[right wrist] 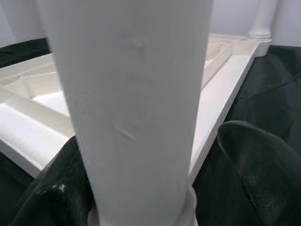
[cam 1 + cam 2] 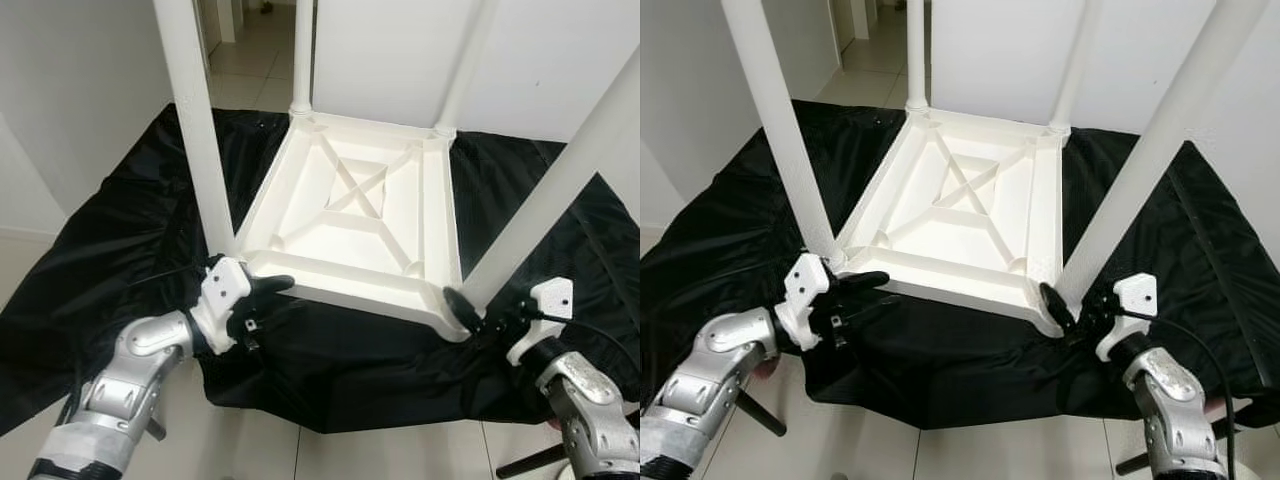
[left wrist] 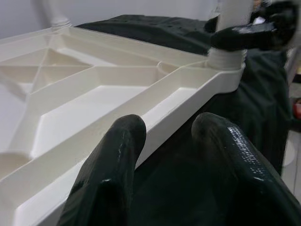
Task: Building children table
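A white plastic children's table point(image 2: 360, 290) lies upside down on a black cloth point(image 2: 120, 230), its legs pointing up. At the near left corner, beside the near left leg point(image 2: 195, 130), my left gripper point(image 2: 262, 303) is open at the table's near rim point(image 3: 188, 96), one finger over it and one outside. My right gripper point(image 2: 1070, 305) is at the near right corner, shut around the base of the near right leg point(image 2: 540, 200). That leg point(image 1: 136, 94) stands between the two black fingers point(image 1: 263, 174).
The two far legs point(image 2: 302, 55) point(image 2: 465, 70) rise at the back corners. The cloth covers a work table standing on a pale tiled floor, with white walls left and behind and a doorway at the back left. Dark legs of the work table stand on the floor near my arms.
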Controlling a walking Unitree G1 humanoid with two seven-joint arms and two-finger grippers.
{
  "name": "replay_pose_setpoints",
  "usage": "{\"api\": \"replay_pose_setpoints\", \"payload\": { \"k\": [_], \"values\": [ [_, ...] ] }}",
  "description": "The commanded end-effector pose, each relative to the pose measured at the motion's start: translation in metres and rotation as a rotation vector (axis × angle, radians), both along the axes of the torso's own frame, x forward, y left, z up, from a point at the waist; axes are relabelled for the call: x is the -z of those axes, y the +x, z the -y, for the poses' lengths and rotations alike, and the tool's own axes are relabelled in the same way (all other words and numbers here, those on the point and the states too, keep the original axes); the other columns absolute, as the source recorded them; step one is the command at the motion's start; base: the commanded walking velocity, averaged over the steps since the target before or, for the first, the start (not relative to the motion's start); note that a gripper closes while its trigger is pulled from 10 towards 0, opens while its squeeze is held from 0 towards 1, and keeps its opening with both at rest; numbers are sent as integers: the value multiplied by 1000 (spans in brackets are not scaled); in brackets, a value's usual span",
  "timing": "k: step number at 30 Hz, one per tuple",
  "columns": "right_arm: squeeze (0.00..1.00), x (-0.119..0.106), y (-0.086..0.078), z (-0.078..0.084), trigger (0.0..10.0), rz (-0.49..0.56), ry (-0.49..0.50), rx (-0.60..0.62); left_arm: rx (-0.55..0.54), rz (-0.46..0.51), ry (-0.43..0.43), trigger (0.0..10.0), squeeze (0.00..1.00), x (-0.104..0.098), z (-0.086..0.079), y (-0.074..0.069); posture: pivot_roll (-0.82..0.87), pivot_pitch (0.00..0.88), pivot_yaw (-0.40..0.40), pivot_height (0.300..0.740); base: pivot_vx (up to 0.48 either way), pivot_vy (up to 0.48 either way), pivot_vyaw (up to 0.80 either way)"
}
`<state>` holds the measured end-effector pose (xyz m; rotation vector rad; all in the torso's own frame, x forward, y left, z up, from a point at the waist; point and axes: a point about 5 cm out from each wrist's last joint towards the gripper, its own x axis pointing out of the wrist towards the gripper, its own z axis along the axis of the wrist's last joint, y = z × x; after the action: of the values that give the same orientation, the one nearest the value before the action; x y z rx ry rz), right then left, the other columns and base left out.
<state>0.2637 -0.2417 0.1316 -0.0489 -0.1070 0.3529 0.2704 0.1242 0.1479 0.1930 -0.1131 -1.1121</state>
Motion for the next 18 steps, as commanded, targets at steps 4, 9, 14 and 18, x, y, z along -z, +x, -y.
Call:
{"api": "replay_pose_setpoints", "payload": {
  "k": [4,9,14,18],
  "values": [
    [0,-2,16,-29,10000,31,46,-62,-28,-38,-29,10000,0,3,13,0,-12,78,19,740,0,0,0],
    [0,-13,21,-60,10000,59,23,-209,7,-76,-23,10000,0,1,36,-6,-20,90,15,740,0,0,0],
    [0,-19,16,-58,10000,49,-25,-276,23,-80,-11,10000,0,-6,49,-10,-26,95,15,740,0,0,0],
    [0,-24,9,-37,10000,20,-114,-298,40,-66,22,10000,0,-16,58,-12,-27,93,18,740,0,0,0]
  ]
}}
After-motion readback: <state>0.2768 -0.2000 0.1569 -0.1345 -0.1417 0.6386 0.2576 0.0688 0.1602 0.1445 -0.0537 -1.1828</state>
